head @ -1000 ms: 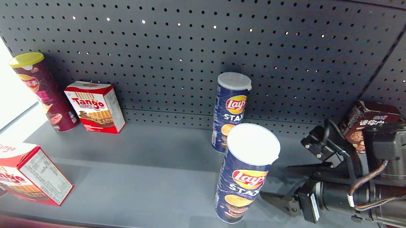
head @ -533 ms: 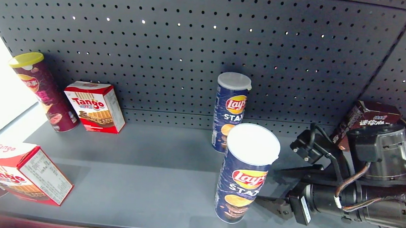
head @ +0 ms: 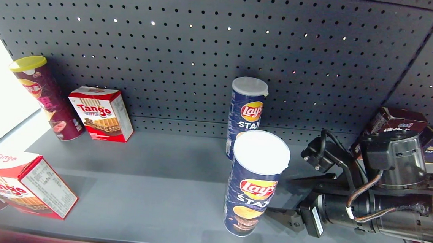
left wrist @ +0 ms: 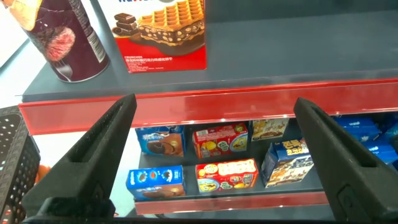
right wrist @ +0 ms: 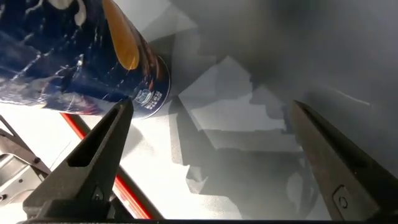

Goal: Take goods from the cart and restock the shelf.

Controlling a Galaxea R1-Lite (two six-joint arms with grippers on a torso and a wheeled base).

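Note:
Two dark blue chip cans stand on the grey shelf [head: 152, 170]. The front can [head: 254, 185] has a white lid and is near the shelf's front edge. The back can [head: 246, 108] stands by the pegboard. My right gripper [head: 285, 197] lies level at the front can's right side, open, with nothing between its fingers. Its near finger [head: 282, 217] is at the can's lower part. In the right wrist view the front can [right wrist: 74, 56] sits just past one fingertip of the open right gripper [right wrist: 211, 106]. My left gripper [left wrist: 214, 102] is open and empty below the shelf's red front edge [left wrist: 205, 102].
A red wafer box [head: 102, 113] and a dark red can [head: 45, 96] stand at the back left. Another wafer box [head: 21, 184] is at the front left. Brown boxes [head: 392, 120] sit behind my right arm. Lower shelves hold small boxes [left wrist: 224, 174], and a black perforated basket [left wrist: 9, 155] shows beside them.
My right gripper has moved left along the shelf, and the front can has slid a little to the left with it. The other goods have not moved.

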